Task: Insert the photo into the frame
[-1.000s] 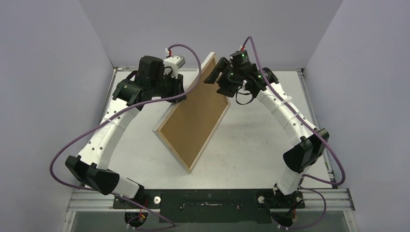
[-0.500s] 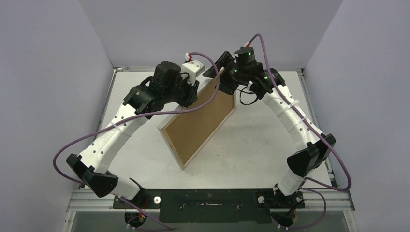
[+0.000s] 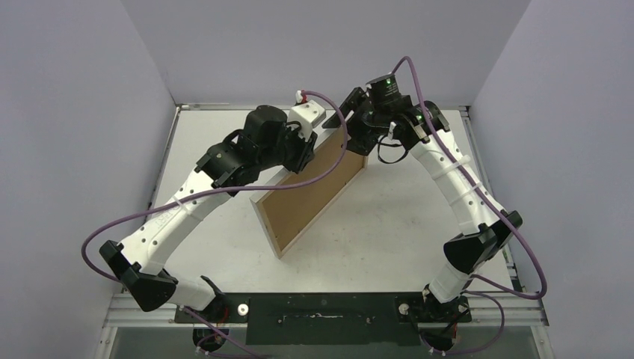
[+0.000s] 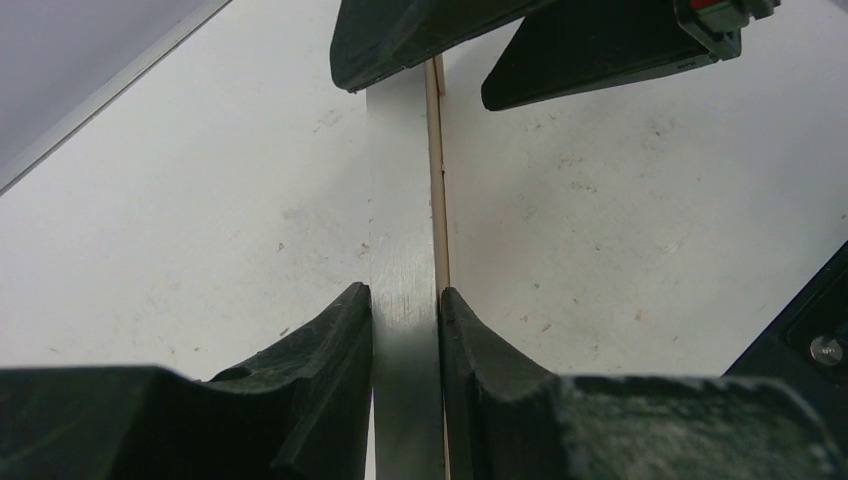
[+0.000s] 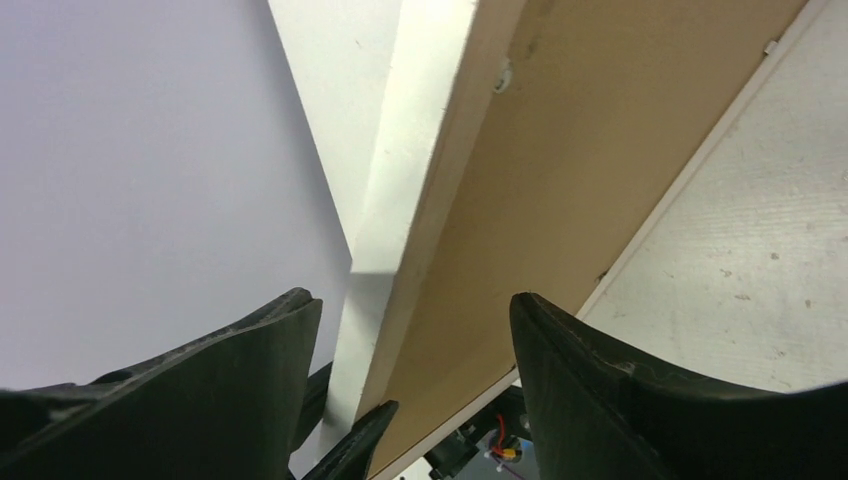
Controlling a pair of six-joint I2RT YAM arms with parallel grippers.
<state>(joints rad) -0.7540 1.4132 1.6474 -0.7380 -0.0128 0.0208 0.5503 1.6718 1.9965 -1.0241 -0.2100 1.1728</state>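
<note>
The frame (image 3: pixel 310 193) stands tilted on edge on the table, its pale wood back and brown backing board turned towards the right arm. My left gripper (image 3: pixel 312 148) is shut on its upper left edge; in the left wrist view the fingers (image 4: pixel 335 330) pinch the thin white edge (image 4: pixel 402 250). My right gripper (image 3: pixel 350 126) is open and straddles the frame's top corner; in the right wrist view the white edge (image 5: pixel 415 150) and the brown board (image 5: pixel 590 140) pass between the spread jaws (image 5: pixel 415 330). The photo is not in view.
The white table (image 3: pixel 419 217) has a raised metal rim at the back and sides (image 3: pixel 467 112). Lilac walls enclose it on three sides. Purple cables loop from both arms. The left gripper's fingers show on both sides of the frame's white edge in the right wrist view.
The left arm has carried the frame to the right, standing it steeper. The right gripper has shifted right and now sits over the frame's top corner.
</note>
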